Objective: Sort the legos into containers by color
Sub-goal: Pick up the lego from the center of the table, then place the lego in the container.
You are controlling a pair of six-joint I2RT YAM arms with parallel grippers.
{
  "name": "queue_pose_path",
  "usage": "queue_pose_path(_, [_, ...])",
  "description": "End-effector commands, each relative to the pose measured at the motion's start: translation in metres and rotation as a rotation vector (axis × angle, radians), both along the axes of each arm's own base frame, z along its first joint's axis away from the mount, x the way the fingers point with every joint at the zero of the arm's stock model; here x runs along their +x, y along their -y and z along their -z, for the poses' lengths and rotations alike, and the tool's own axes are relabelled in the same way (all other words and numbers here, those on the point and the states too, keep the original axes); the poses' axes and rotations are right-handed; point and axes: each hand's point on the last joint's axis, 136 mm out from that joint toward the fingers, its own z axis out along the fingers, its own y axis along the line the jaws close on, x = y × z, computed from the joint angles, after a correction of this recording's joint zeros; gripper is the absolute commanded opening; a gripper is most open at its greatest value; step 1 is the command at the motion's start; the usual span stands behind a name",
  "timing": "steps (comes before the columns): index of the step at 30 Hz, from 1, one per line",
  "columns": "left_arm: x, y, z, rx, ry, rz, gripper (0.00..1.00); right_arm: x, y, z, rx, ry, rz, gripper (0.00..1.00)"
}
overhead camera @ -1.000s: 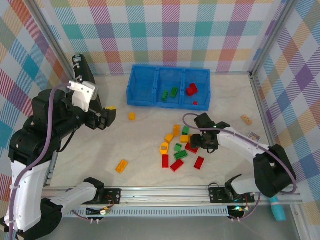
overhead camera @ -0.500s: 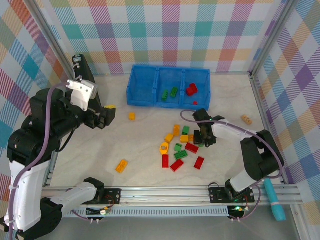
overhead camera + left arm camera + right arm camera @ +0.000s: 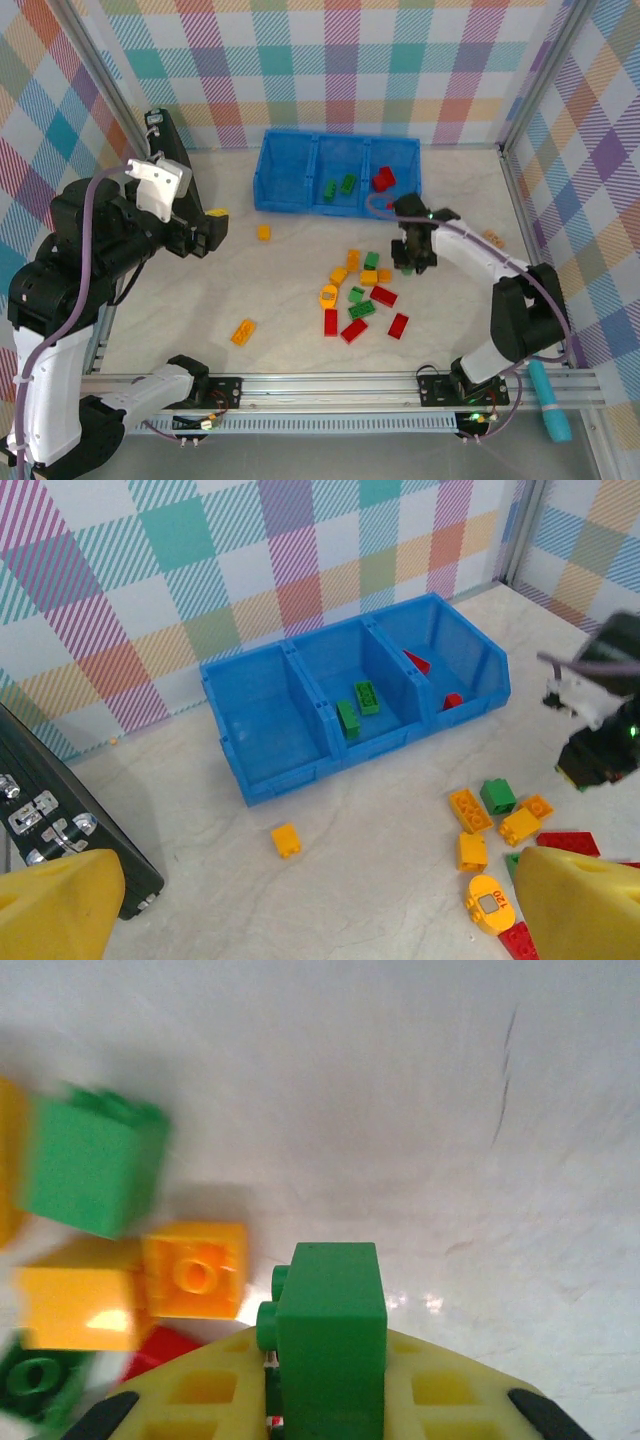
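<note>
right gripper [image 3: 411, 258]: jaws closed on a green brick [image 3: 330, 1332], which is pinched by its sides between the yellow fingers [image 3: 190, 1410], studs turned left in the right wrist view. the gripper is seen over the table [image 3: 300, 260], just right of the loose cluster and near the front of the bin [image 3: 262, 185], on the side of its right compartment.

left gripper [image 3: 220, 232]: jaws spread wide, nothing between them. yellow fingertips [image 3: 60, 905] are noted at both lower corners of the left wrist view. the gripper is held over the left side of the table, beside the black device [image 3: 178, 165], well apart from the cluster.

bin: three compartments side by side, set toward the far edge. two green bricks [image 3: 338, 187] are lying in the middle one, red bricks [image 3: 383, 179] in the right one.

loose legos: a mixed cluster [image 3: 358, 295] of red, green and yellow-orange bricks is spread over the table's centre. below and left of the held brick, a green cube [image 3: 92, 1175], an orange cube [image 3: 195, 1270] and a yellow cube [image 3: 75, 1305] are seen, the last two touching. a yellow brick [image 3: 264, 232] lies apart, in front of the bin's left compartment. an orange brick [image 3: 243, 331] lies alone toward the near left.

a tan piece [image 3: 492, 238] and a card [image 3: 509, 271] are lying by the right wall.
</note>
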Motion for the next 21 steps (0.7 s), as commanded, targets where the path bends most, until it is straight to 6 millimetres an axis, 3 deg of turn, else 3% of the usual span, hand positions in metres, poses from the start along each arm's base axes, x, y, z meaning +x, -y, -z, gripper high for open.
queue_pose_path(1, [-0.001, 0.003, -0.005, 0.009, 0.01, 0.021, 1.0, 0.014, -0.009, -0.052, 0.015, 0.049, -0.117, 0.22])
queue_pose_path(6, [0.003, 0.004, -0.001, 0.021, -0.001, 0.015, 1.0, 0.063, -0.026, -0.119, 0.03, 0.22, -0.158, 0.24])
queue_pose_path(9, [0.006, 0.004, 0.002, 0.031, -0.008, 0.013, 1.0, 0.093, -0.037, -0.14, 0.043, 0.294, -0.166, 0.25])
queue_pose_path(15, [0.014, 0.007, 0.004, 0.043, -0.023, 0.013, 1.0, 0.143, -0.073, -0.149, 0.104, 0.463, -0.202, 0.25])
queue_pose_path(21, [0.026, 0.009, 0.01, 0.071, -0.046, 0.003, 1.0, 0.178, -0.114, -0.128, 0.142, 0.509, -0.276, 0.25])
